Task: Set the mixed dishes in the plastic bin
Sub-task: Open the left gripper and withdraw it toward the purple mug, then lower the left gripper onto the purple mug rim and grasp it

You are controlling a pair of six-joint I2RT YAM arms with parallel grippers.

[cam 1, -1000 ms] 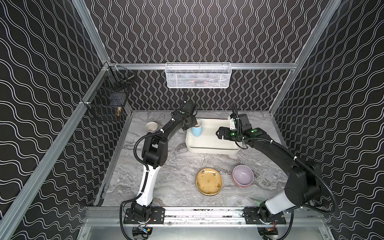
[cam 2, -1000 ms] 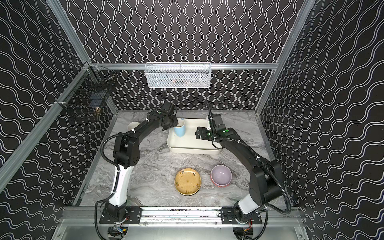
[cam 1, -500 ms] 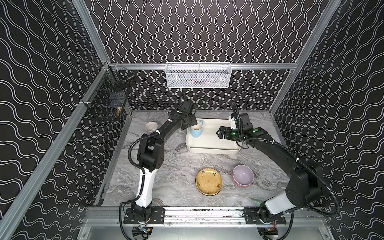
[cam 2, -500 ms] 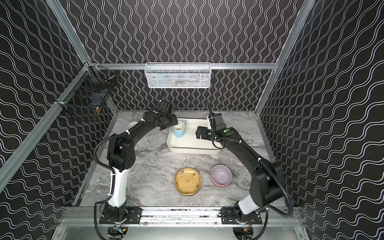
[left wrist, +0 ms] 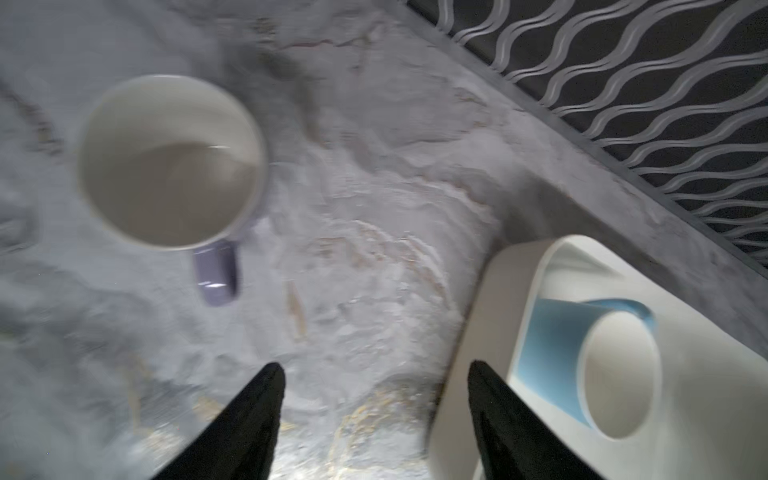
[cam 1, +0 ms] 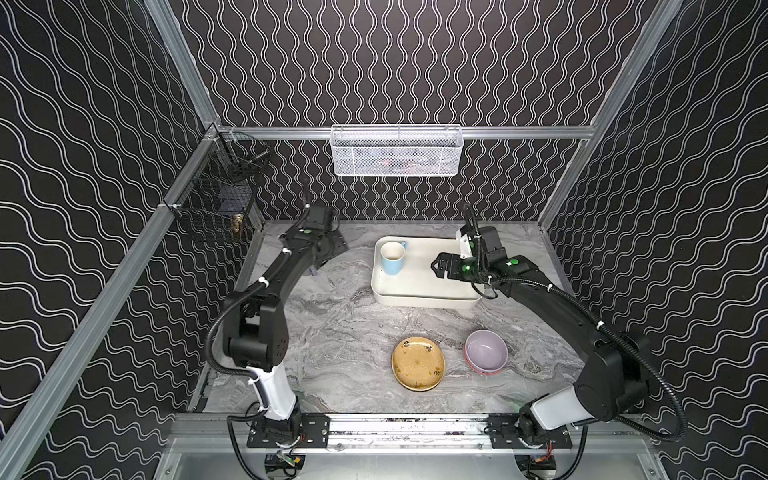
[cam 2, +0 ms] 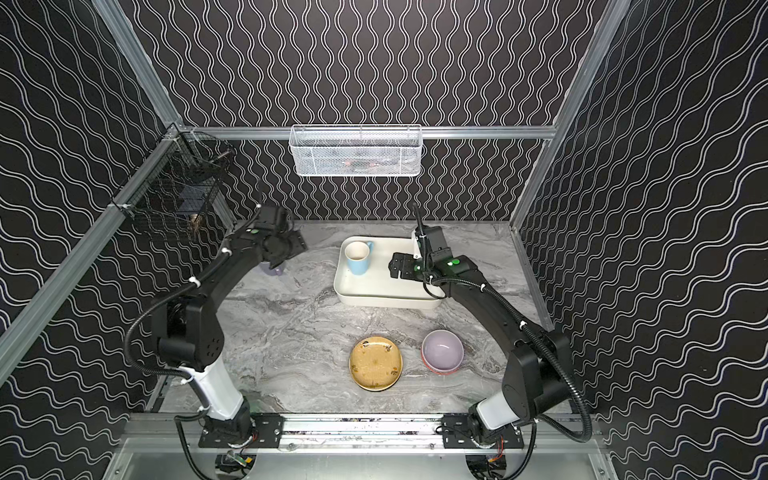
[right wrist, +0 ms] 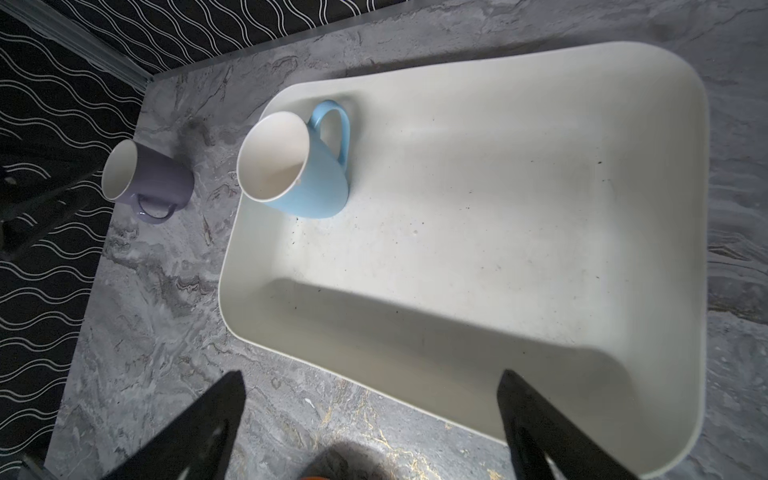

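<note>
Top views, front to back: mustard plate (cam 1: 418, 363) and lilac bowl (cam 1: 485, 351) sit near the front edge of the worktop (cam 1: 340, 324), just beside each other, not binned yet. The bowl is nested on an orange dish (cam 1: 478, 369); only its rim shows. The plate lies flat, so it's likely hard to get a finger under it, and a slip could shove it into the bowl.

Mid worktop is bare, with plenty of swing room.

Further back is the bin (cam 1: 419, 300). The blue mug (cam 1: 392, 258) stands upright in its far left corner; the rest of the floor is free. Right pincer (right wrist: 372, 376) hangs above the bin's right half, spread wide and empty. Left pincer (left wrist: 374, 374) is spread with nothing between its fingers, over bare worktop between the bin corner and the lilac mug (left wrist: 170, 162). That mug stands outside the bin near the back left wall, partly hidden under the left arm from above.

Risks, my read:
- The left fingers clip the bin rim or tip the mug on approach.
- The arms meet over the bin.
- A second mug set too close knocks the blue one.
</note>
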